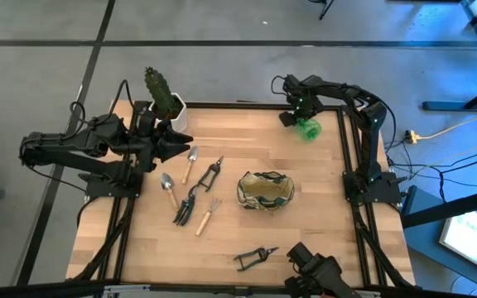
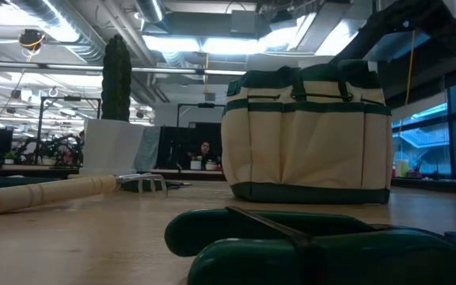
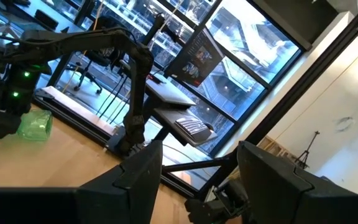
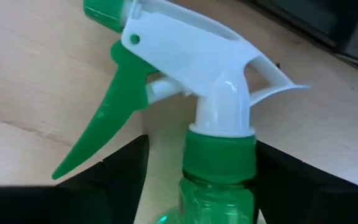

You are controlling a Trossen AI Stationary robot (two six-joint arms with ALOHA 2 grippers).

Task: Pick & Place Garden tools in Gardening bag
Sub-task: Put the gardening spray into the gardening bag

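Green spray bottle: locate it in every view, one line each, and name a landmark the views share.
High view: the green spray bottle lies near the table's far right corner, at the right gripper.
Low view: not in it.
Left wrist view: at the picture's left edge, beside the right arm.
Right wrist view: fills the frame, its neck between the fingers.
Shared landmark: the right gripper next to it.

One gardening bag [image 1: 265, 190], one spray bottle [image 1: 309, 128], one potted cactus [image 1: 163, 93], perhaps six hand tools [image 1: 190, 164].
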